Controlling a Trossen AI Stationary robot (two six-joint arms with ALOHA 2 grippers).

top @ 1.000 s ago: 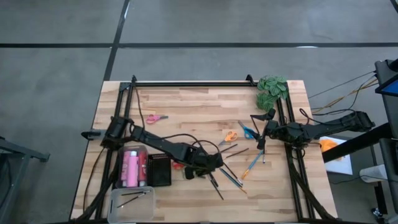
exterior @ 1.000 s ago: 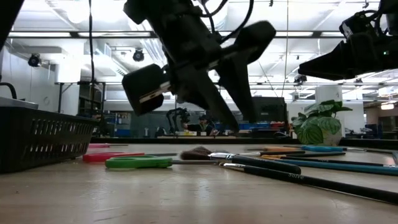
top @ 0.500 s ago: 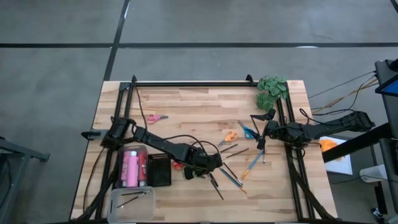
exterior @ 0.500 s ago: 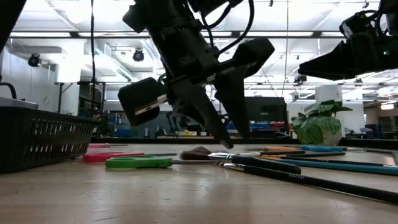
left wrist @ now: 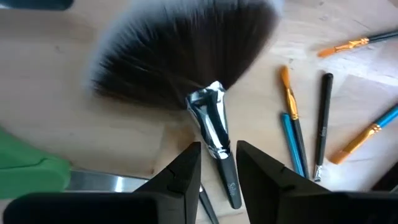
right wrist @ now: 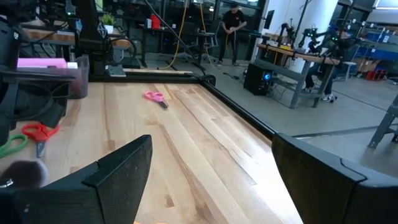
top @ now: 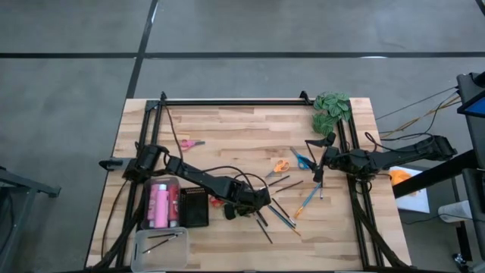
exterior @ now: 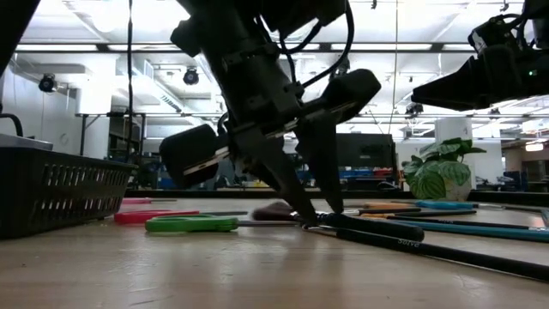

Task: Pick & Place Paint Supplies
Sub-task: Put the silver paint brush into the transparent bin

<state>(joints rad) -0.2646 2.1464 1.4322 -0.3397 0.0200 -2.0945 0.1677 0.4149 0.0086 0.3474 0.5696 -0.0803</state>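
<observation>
Wooden table (top: 242,129) carries scattered brushes and scissors. Left gripper (left wrist: 217,163) is down at the table with its fingers spread either side of the fan brush (left wrist: 205,74), straddling its silver ferrule. Right gripper (top: 318,161) hovers wide open near the table's right edge, empty.

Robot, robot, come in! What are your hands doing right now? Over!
Left gripper down at table, fingers astride fan brush handle, not closed. Right gripper open, waiting at table's right side. Green scissors beside brush. Over.
</observation>
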